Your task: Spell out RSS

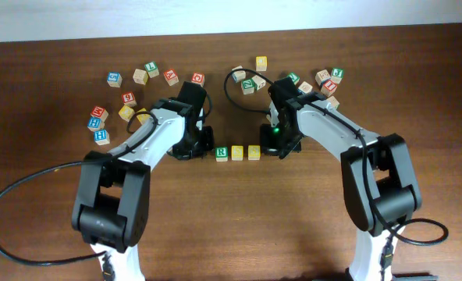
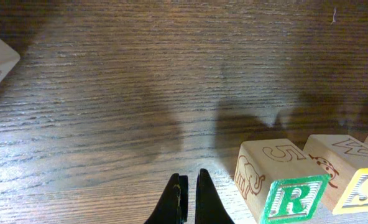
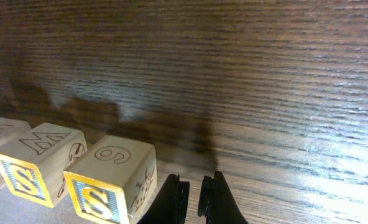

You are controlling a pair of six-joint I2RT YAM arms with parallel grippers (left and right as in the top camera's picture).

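R cube (image 1: 222, 153): one, left end of row, centre of table (image 1: 231, 226).
S cubes (image 1: 237, 152) (image 1: 254, 152): two, side by side (yellow faces).
Left gripper (image 2: 190, 183): closed, empty.
Right gripper (image 3: 193, 183): closed, empty.

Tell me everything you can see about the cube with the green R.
The R cube is a small block of pale wood. One face is white with a green border and a green R; another carries an outlined 5, another an elephant drawing. It sits flat on the wooden table, at one end of the row, close beside a yellow S cube. Nothing grips it.
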